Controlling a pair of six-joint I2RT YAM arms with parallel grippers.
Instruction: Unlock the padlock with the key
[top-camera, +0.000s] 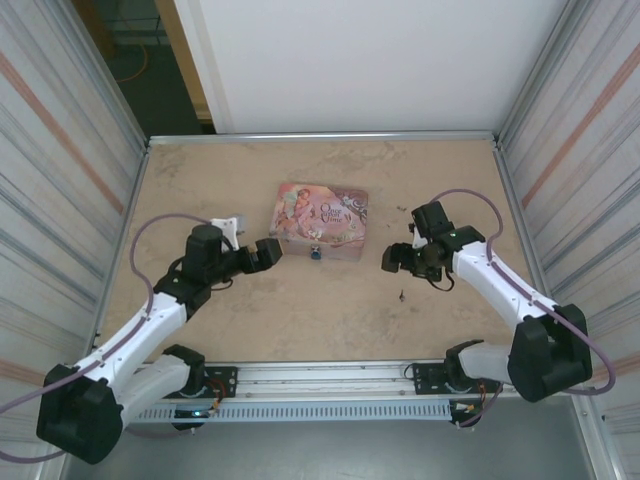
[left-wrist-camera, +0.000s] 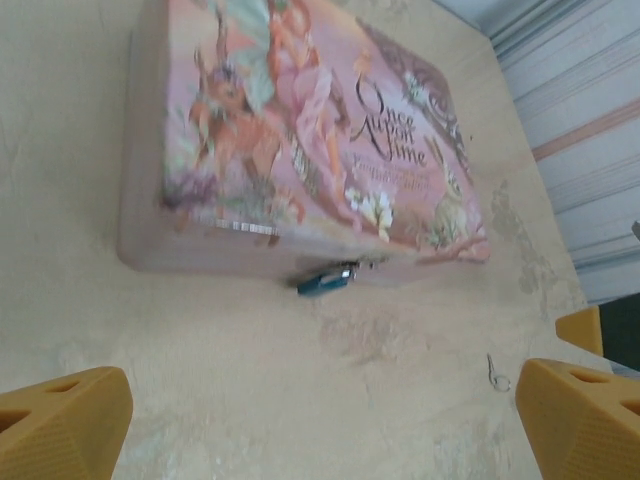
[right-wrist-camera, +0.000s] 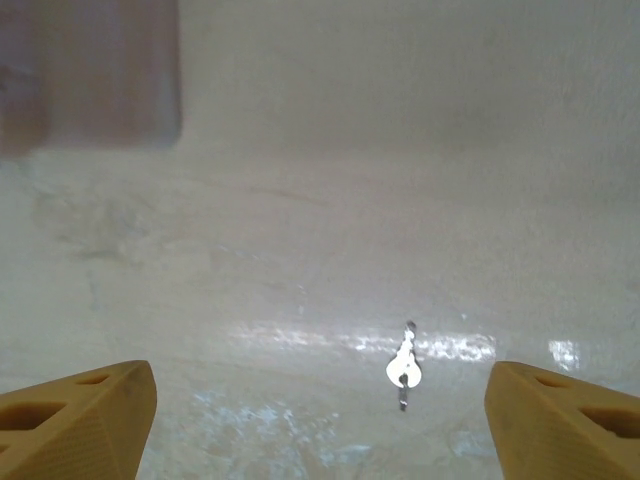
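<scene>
On the sandy surface (top-camera: 300, 320), a pink illustrated tin (top-camera: 320, 220) sits in the middle, lid up. My left jaws hover just left of it, spread wide and empty. My right jaws hang to its right, likewise spread and holding nothing. The small teal padlock (left-wrist-camera: 325, 281) hangs at the tin's near front wall. The key (right-wrist-camera: 404, 368), a pale sliver, lies flat on the surface between my right fingertips (right-wrist-camera: 75, 420), off-centre and well apart from the padlock. I judge the step in hand is picking up the key. I would centre the right jaws over it, descend straight, and pinch its wider part, leaving the blade free. Thin and flat, it may slip.
</scene>
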